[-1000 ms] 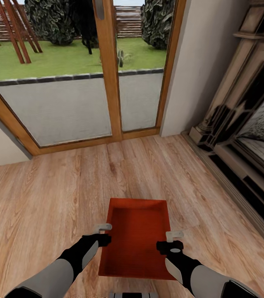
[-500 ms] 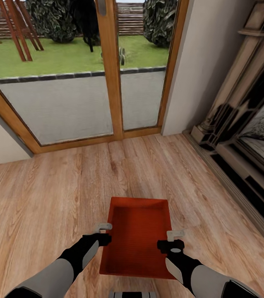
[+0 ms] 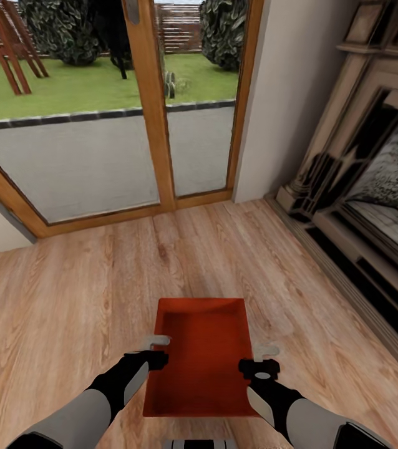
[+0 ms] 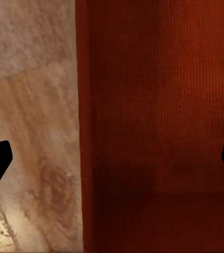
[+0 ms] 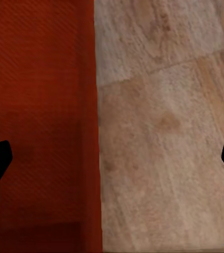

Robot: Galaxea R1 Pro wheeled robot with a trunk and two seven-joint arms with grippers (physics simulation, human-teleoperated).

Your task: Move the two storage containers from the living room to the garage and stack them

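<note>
Head view: one orange-red storage container [image 3: 200,358] sat between my left gripper [image 3: 156,350] and right gripper [image 3: 262,360], over the wood plank floor [image 3: 68,299] near the glass doors [image 3: 99,112] and fireplace [image 3: 373,187].

Left wrist view: my fingers spread wide, astride the container's wall [image 4: 83,132].

Right wrist view: the same, fingers wide astride the wall [image 5: 90,132]; firm hold unclear.

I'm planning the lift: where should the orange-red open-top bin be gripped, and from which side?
Probably the two long side walls of the orange-red ribbed bin, from above: thin upright rims flank the left gripper and right gripper, jaws open.

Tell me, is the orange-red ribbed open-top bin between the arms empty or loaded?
Empty. The head view looks straight into the orange-red ribbed open-top bin and shows only its bare bottom and inner walls.
</note>
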